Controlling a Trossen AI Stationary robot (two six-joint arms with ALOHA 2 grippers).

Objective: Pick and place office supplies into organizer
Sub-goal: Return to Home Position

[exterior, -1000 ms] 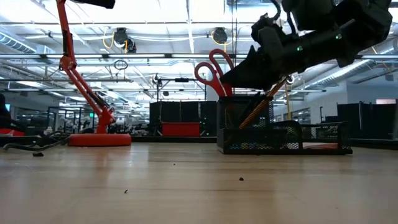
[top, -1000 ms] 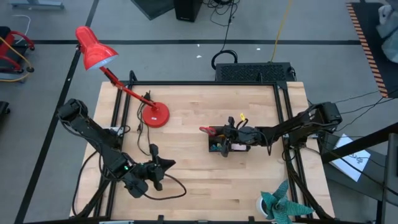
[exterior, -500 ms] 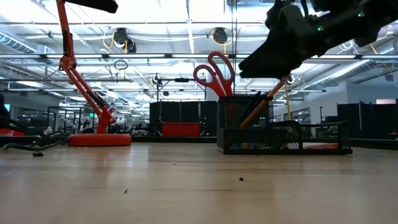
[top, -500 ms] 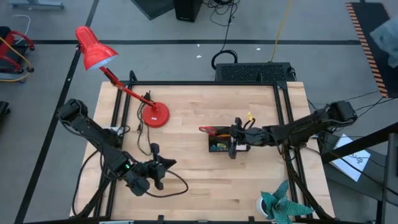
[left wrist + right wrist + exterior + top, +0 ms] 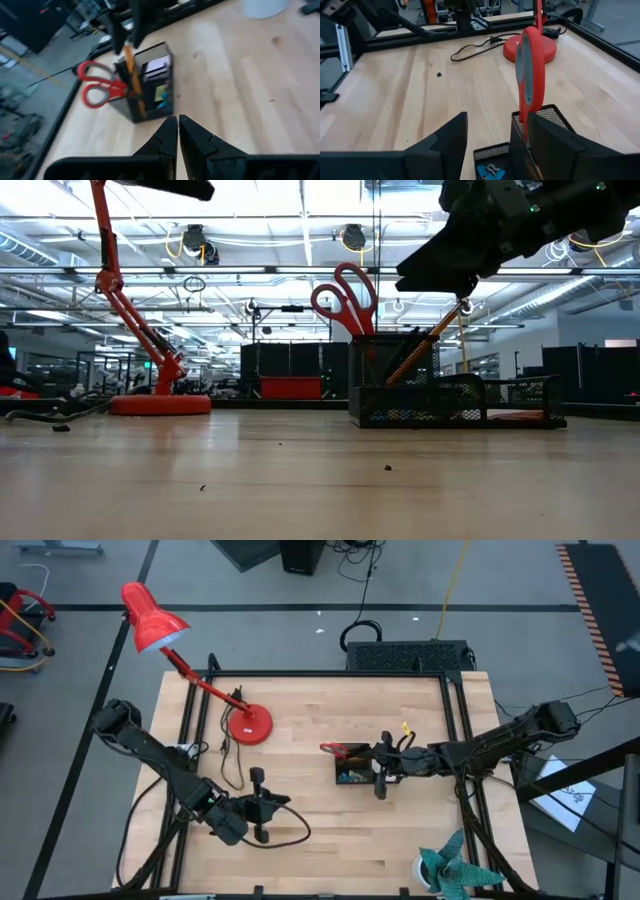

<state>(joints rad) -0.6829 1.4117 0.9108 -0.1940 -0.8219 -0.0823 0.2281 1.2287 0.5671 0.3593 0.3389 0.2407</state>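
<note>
The black mesh organizer (image 5: 352, 771) stands at mid-table, also visible in the low view (image 5: 455, 402). In its tall cup the red-handled scissors (image 5: 340, 295) stand blades down. An orange pencil (image 5: 425, 352) leans against the cup's rim. Bluish clips (image 5: 487, 171) lie in a low compartment, and a pale pink note pad (image 5: 156, 65) sits in another. My right gripper (image 5: 492, 135) hovers open just above the organizer's right end (image 5: 372, 768), with nothing between its fingers. My left gripper (image 5: 177, 134) is shut and empty, above the table's near left (image 5: 282, 803).
A red desk lamp stands with its base (image 5: 248, 725) at the far left, its cord (image 5: 475, 47) trailing over the wood. A teal spiky object (image 5: 450, 868) sits at the near right corner. Bare wood lies between my left gripper and the organizer.
My right gripper has risen from the pencil's upper end and drawn back toward the table's right edge. The pencil stays leaning in the cup. My left gripper has swung a little toward the table's right edge, still shut.
</note>
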